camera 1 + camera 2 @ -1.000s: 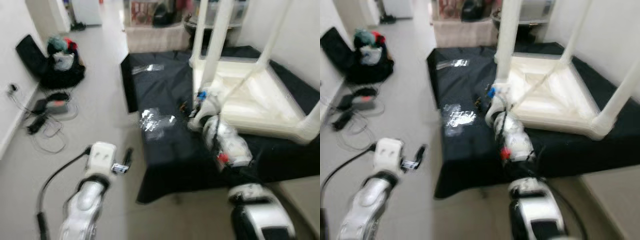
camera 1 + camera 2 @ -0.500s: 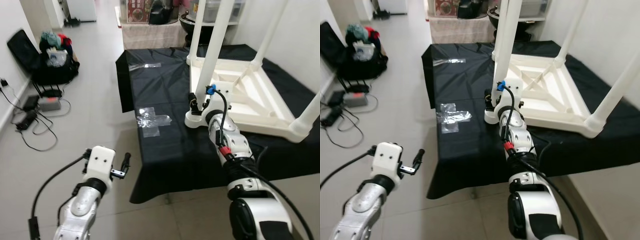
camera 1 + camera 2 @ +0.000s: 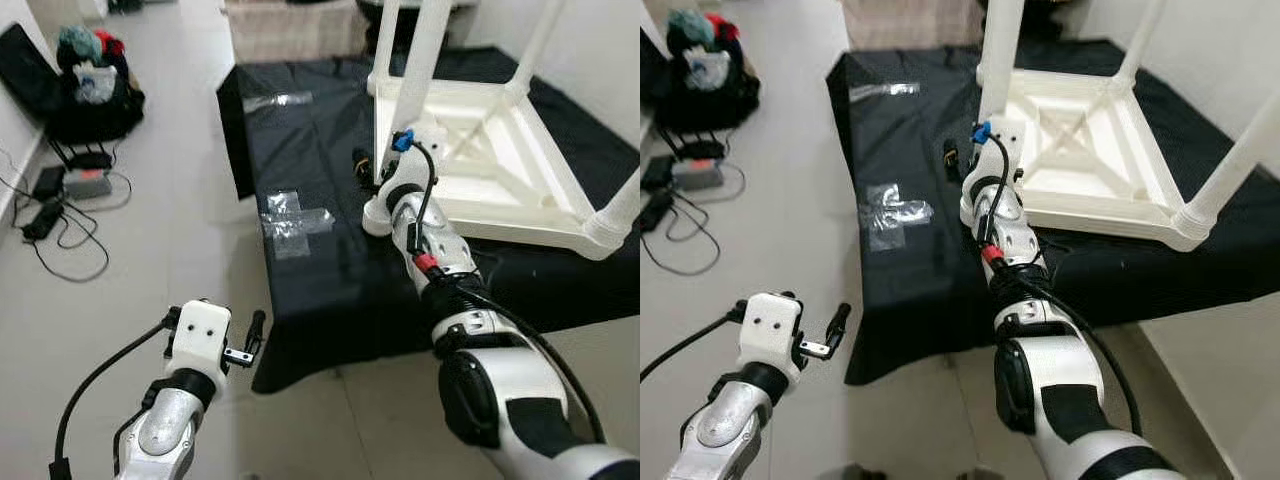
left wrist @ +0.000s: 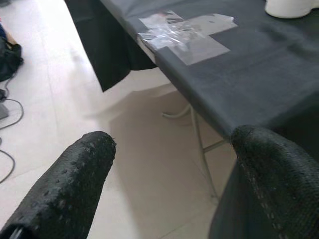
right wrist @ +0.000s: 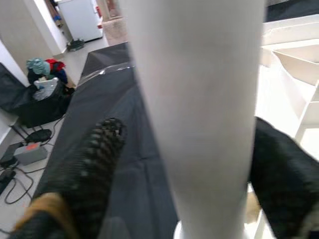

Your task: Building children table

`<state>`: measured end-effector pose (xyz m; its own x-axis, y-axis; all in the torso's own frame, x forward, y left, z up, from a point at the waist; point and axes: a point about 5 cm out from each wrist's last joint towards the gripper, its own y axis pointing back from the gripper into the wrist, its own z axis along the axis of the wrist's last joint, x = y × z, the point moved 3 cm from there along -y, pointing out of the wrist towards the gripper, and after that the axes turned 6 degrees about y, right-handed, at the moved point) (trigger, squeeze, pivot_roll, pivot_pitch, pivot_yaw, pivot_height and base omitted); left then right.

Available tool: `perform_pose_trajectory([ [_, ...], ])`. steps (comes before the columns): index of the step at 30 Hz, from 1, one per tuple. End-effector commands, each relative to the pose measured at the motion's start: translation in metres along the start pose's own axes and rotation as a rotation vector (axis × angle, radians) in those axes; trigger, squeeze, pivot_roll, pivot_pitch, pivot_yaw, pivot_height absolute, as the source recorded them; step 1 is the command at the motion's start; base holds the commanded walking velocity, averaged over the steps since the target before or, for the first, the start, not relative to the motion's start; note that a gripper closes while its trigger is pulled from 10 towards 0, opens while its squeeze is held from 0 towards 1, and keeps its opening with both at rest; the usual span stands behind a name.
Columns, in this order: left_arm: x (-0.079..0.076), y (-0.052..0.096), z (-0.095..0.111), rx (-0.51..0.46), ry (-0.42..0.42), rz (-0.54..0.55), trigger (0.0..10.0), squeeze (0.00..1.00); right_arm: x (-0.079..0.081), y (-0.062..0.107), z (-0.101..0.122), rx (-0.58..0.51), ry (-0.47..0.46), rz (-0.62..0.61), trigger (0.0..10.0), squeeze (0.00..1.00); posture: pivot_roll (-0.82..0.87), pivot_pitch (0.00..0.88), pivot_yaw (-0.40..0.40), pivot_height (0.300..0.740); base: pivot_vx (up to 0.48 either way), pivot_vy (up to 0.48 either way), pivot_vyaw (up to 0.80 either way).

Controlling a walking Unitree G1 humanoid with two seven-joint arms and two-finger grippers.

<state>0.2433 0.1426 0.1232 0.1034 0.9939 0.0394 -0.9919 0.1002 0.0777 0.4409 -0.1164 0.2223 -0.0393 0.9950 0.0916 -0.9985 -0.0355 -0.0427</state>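
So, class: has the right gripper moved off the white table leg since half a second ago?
No. The right gripper stays around the near table leg, low at the upturned table's corner; the camera moved, not the gripper.

You cannot see the tops of the upturned children's table (image 3: pixel 480 160): three of its white legs (image 3: pixel 418 70) run out past the upper edge in both eye views, and the far right leg (image 3: pixel 1240 150) leaves by the right edge. In the right wrist view the near leg (image 5: pixel 199 114) is so close that it blurs, hides most of the table behind it, and leaves you unable to judge whether the right gripper (image 5: pixel 199 164) touches it. The clear plastic strips (image 3: pixel 290 220) on the black cloth (image 3: pixel 330 270) are tape. The left gripper (image 4: pixel 169 174) has both fingers (image 4: pixel 65 184) cut off by the frame's lower edge.
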Motion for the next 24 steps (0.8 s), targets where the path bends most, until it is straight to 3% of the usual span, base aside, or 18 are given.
perform_pose_trajectory([
  [1, -0.001, 0.004, 0.000, 0.014, 0.001, 0.002, 10.0, 0.00, -0.003, -0.002, 0.002, -0.007, -0.013, -0.020, 0.0, 0.00, 0.07, 0.163, -0.073, 0.740, 0.000, 0.000, 0.00],
  [4, -0.001, 0.005, 0.000, 0.015, 0.003, 0.006, 10.0, 0.00, -0.009, -0.001, 0.001, -0.012, -0.023, -0.029, 0.0, 0.00, 0.07, 0.164, -0.073, 0.740, 0.000, 0.000, 0.00],
  [13, -0.001, 0.005, 0.001, 0.018, 0.002, 0.008, 10.0, 0.00, -0.006, 0.001, 0.000, -0.031, -0.010, 0.021, 0.0, 0.00, 0.07, 0.160, -0.071, 0.740, 0.000, 0.000, 0.00],
  [16, 0.000, 0.005, 0.001, 0.020, 0.002, 0.008, 10.0, 0.00, 0.003, 0.002, 0.006, -0.074, 0.008, 0.106, 0.0, 0.00, 0.06, 0.156, -0.062, 0.740, 0.000, 0.000, 0.00],
  [20, 0.002, 0.003, 0.001, 0.025, -0.002, 0.006, 10.0, 0.00, 0.031, 0.019, 0.013, -0.161, 0.062, 0.410, 0.0, 0.00, 0.04, 0.151, -0.052, 0.740, 0.000, 0.000, 0.00],
  [24, 0.003, 0.002, 0.000, 0.027, -0.004, 0.006, 10.0, 0.00, 0.033, 0.029, 0.009, -0.155, 0.095, 0.503, 0.0, 0.00, 0.03, 0.153, -0.048, 0.740, 0.000, 0.000, 0.00],
])
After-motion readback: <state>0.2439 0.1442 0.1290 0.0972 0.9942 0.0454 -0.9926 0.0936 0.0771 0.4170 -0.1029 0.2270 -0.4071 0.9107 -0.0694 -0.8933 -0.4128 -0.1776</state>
